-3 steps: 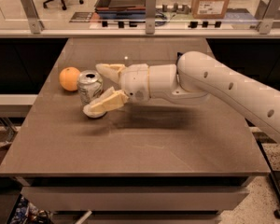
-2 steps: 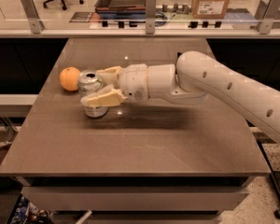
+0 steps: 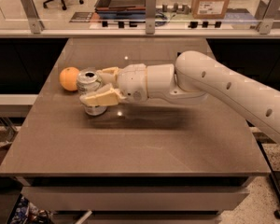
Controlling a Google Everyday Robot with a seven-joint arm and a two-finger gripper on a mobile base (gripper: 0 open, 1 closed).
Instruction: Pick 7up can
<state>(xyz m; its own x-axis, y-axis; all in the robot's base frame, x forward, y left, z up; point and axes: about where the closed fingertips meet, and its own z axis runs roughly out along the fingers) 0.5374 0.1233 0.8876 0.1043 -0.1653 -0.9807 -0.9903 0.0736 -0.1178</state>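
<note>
The 7up can (image 3: 88,80), silver-topped with a pale body, stands upright on the brown table (image 3: 154,143) at its left side. My gripper (image 3: 93,85) reaches in from the right, one finger behind the can and one finger (image 3: 101,98) across its front. Both press against the can's sides, so the gripper is shut on it. The can's base still rests on the table. The front finger hides the can's middle.
A round orange fruit (image 3: 68,78) lies just left of the can, nearly touching it. My white arm (image 3: 224,90) stretches across the table's right half. A glass-railed counter (image 3: 149,29) with boxes runs behind the far table edge.
The front finger has swung in from below the can to lie against it, closing the gripper around the can. The can and the orange have stayed in place.
</note>
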